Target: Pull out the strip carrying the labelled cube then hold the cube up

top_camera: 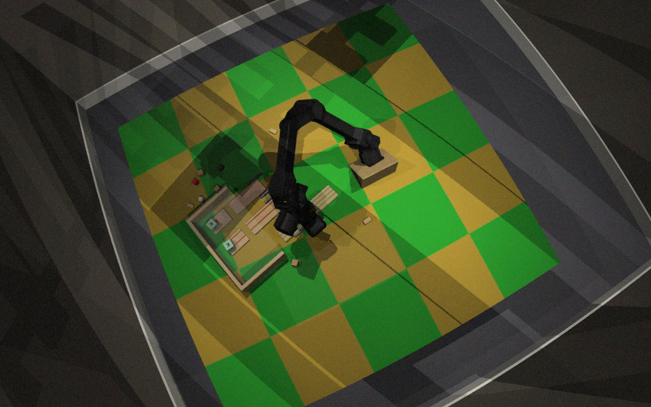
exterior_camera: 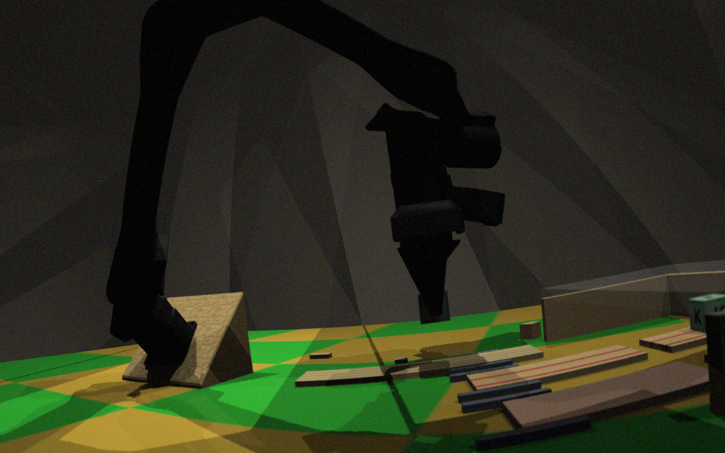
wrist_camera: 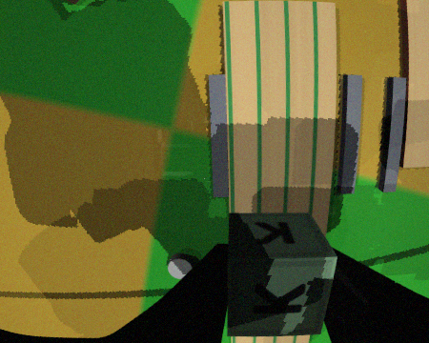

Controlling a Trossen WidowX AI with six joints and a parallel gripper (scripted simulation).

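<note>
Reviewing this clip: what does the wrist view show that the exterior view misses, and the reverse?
Only the wrist view shows the K marks on the cube gripped between the fingers, and the green-lined strip directly beneath it between grey rails. Only the exterior view shows the cube lifted off the floor, the arm's wedge base, the fenced pen and another K cube inside it. Both show the gripper shut on the cube, plus the red-lined strip.

The pincer (exterior_camera: 432,307) holds the labelled cube (exterior_camera: 432,308) clear above the green-striped strip (exterior_camera: 410,366).
</note>
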